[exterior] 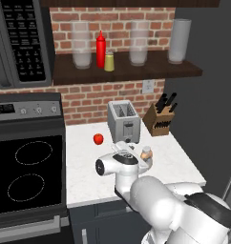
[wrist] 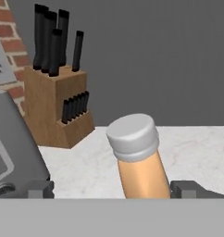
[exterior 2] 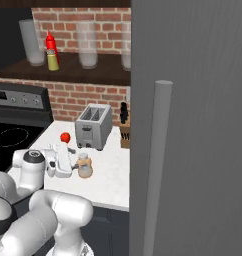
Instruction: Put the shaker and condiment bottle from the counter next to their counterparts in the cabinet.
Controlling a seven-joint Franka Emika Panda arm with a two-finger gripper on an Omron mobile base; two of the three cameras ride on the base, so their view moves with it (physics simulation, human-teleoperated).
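The tan condiment bottle with its white cap stands on the white counter, in front of the toaster. My gripper is open, the fingertips just short of the bottle's body, low near the counter; the jaws are not pressing it. From the base the bottle sits just past my hand. On the dark wooden cabinet shelf stand the counterparts: a red squeeze bottle and a small yellow-green shaker beside it. The counter's shaker is out of view.
A silver toaster and a knife block stand at the back of the counter, with a red fruit to the toaster's left. Clear glass jars line the shelf. The stove is left, the microwave above it, and a grey fridge right.
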